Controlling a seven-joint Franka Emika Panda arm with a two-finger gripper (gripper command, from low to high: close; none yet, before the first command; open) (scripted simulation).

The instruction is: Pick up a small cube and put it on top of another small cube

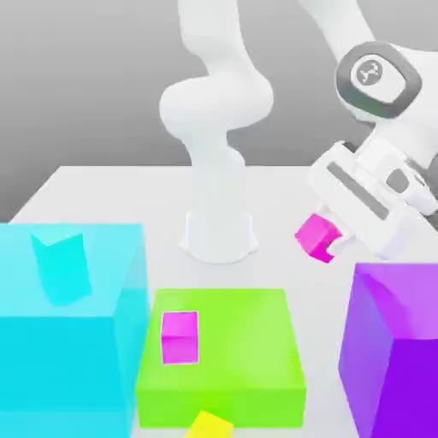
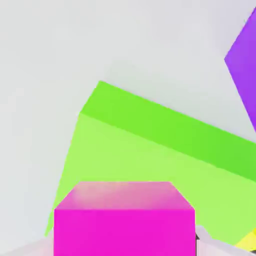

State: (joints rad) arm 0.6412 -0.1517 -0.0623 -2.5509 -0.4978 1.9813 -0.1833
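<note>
1. The end effector, at the exterior view's right of centre, gripped the small cube above the desk.
2. Pickup looked done; placing on the violet-magenta cube, atop the green block, remained.

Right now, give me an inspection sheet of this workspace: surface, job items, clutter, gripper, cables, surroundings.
Surface: white table, robot base standing on it.
Job's things: small hot-pink cube held up off the table at the gripper; small magenta cube sitting on top of the big green block.
Clutter: big cyan block with a small cyan block on top; big purple block at the exterior view's right; small yellow cube in front of the green block.
Gripper: gripper shut on the hot-pink cube.
Cables: nothing seen.
Surroundings: plain grey backdrop.
</note>
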